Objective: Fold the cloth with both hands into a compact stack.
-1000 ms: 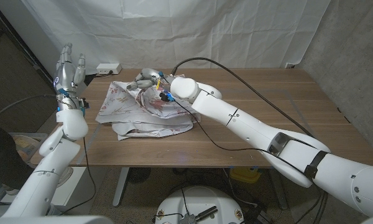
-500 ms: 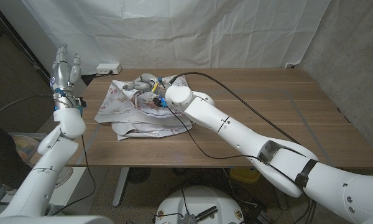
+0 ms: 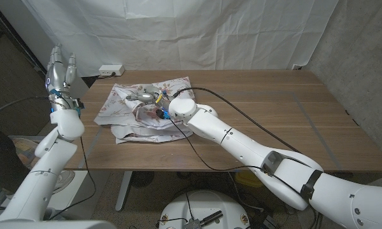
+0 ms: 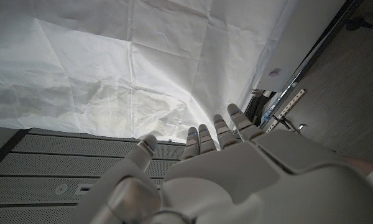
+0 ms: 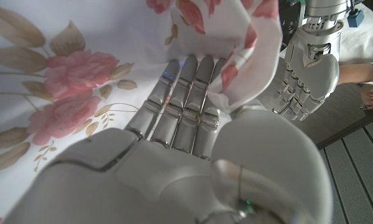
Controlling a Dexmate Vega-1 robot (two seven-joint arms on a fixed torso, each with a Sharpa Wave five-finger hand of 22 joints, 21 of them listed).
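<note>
The cloth, white with pink flowers, lies crumpled on the left part of the wooden table. My right hand is on top of it, reaching in from the right, and a raised fold bunches around its fingers. In the right wrist view that hand holds a fold of the cloth, which drapes over its fingers beside the thumb. My left hand is raised in the air beyond the table's left edge, fingers straight and apart, holding nothing. It also shows as the left hand past the fold and as.
A white power strip sits at the table's back left corner, near the cloth. A black cable runs along my right arm over the table. A white backdrop sheet hangs behind the table.
My right hand has moved left across the cloth, pulling a fold with it, and the cloth has shifted slightly left. My left hand has drifted further left.
</note>
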